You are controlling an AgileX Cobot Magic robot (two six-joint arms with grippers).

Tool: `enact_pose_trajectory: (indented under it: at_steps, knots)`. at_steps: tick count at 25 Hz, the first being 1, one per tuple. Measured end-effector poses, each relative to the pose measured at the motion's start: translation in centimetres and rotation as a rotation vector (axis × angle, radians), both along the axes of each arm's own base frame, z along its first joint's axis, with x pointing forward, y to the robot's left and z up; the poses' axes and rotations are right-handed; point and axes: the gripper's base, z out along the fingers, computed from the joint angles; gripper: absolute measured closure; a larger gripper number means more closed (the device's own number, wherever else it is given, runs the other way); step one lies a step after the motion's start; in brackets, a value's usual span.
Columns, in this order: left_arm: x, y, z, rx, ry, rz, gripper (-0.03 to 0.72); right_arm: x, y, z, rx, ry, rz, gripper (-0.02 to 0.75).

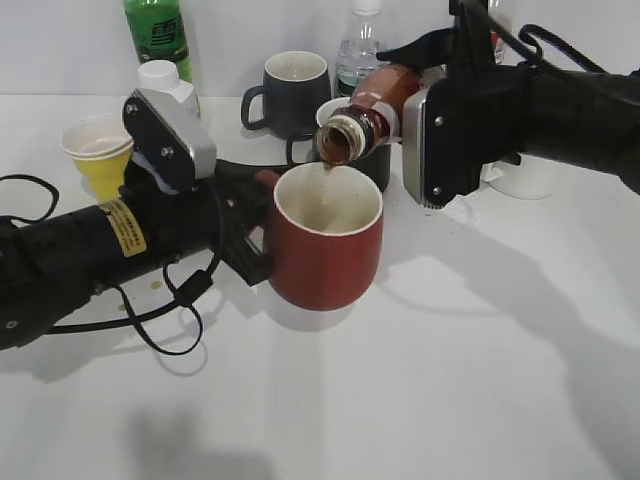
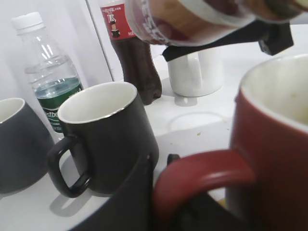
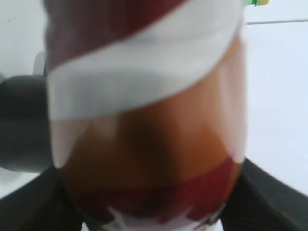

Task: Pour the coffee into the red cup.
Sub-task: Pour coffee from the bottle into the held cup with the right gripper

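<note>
Nearest, centre of the exterior frame: the red cup [image 1: 325, 245], upright, cream inside showing. The left gripper [image 1: 250, 225] comes in from the lower left and is clamped on the cup's loop handle; the left wrist view shows that handle [image 2: 202, 175] held between dark fingers. Glazed ceramic, so probably heavy for its size, rigid, slick and chippable. The handle is a sound place to hold, though it likely lets the cup swing if the grip eases.

Just behind and above the cup's rim: the coffee [image 1: 370, 110], tipped mouth-down to the left, open neck over the far rim, a thin brown trickle below it. The right gripper [image 1: 415, 115], entering from upper right, is closed around the bottle's body; the right wrist view is filled by the swirl label [image 3: 144, 72]. Curvy bottle, probably light and smooth; the waist seems the best hold.

Farther back: black mugs [image 1: 295, 90], a yellow paper cup [image 1: 100, 150], a green bottle [image 1: 158, 35], a clear water bottle [image 1: 358, 55].
</note>
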Motion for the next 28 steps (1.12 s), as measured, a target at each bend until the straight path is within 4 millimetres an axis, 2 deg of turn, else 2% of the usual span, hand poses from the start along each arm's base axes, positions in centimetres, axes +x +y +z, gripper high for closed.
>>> enact_pose_trajectory:
  at_steps: [28]
  knots:
    - [-1.3, 0.1, -0.6, 0.014, -0.006, -0.072, 0.631, 0.0, 0.0, 0.0, -0.101, -0.099, 0.027, 0.224]
